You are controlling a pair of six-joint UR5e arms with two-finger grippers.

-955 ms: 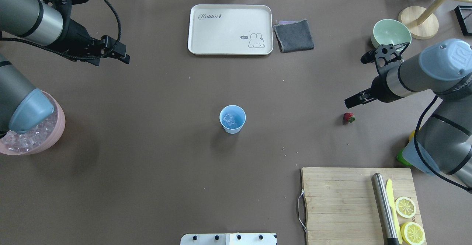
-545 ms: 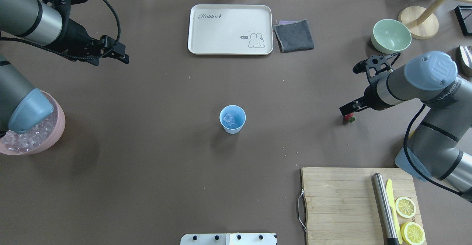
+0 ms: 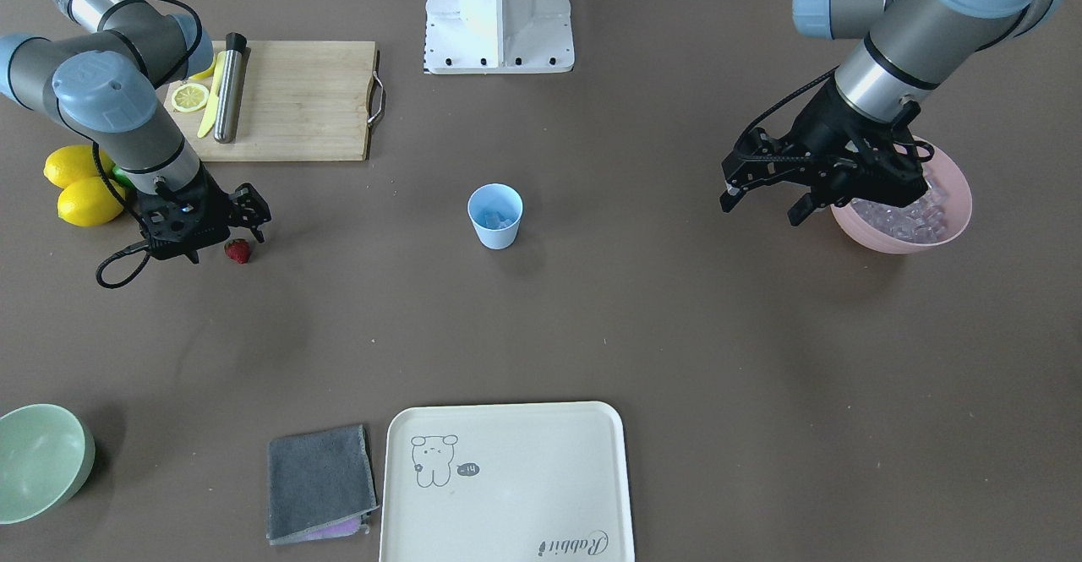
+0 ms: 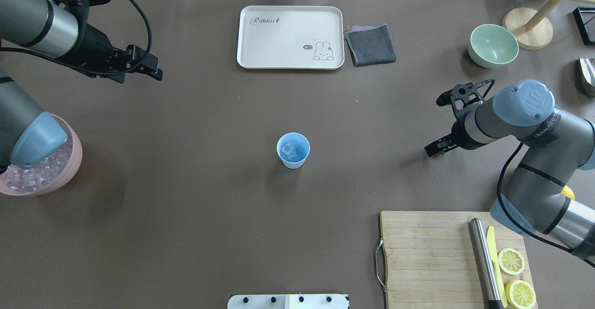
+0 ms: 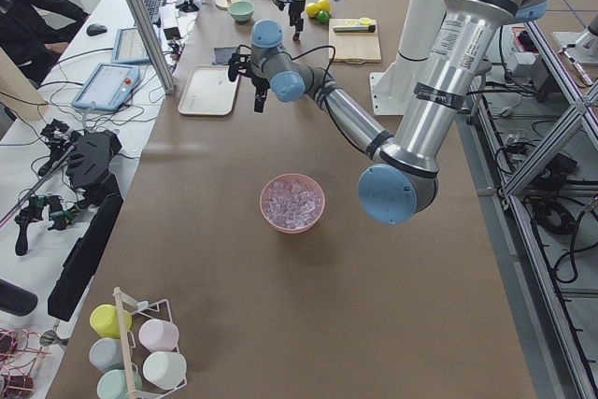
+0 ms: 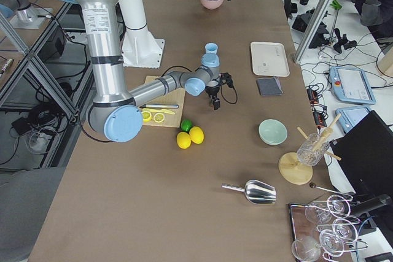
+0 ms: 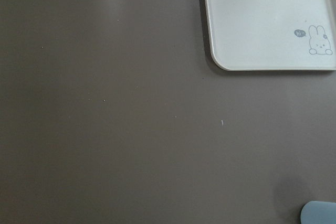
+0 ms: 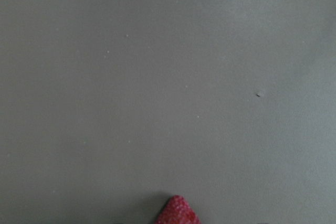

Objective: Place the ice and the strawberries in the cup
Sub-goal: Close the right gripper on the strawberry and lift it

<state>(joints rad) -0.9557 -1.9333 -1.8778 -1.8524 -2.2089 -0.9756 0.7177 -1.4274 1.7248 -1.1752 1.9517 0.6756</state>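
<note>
From the front, the small light-blue plastic cup (image 3: 495, 226) stands upright in the middle of the brown table (image 3: 592, 317). A few clear ice cubes (image 3: 497, 219) lie inside it. More ice fills a round pink bowl (image 3: 879, 243), well apart from the cup. The left gripper (image 3: 763, 205) hangs just beside that bowl. Its two fingers are wide apart and hold nothing.

The small red strawberry (image 3: 237, 251) lies on the table, well apart from the cup on the other side. The right gripper (image 3: 226, 239) is low over it, with a finger on each side. I cannot tell if the fingers touch the berry.

From above, the right gripper hides the strawberry. The cup stands in the middle with ice in it.

From the left end, the pink bowl looks full of ice.

From the right end, two yellow lemons (image 6: 190, 137) lie beside a wooden cutting board (image 6: 173, 99).

The left wrist camera sees a cream tray with a rabbit drawing (image 7: 273, 24) on the table.

The right wrist camera sees only the strawberry's red tip at the bottom edge.
</note>
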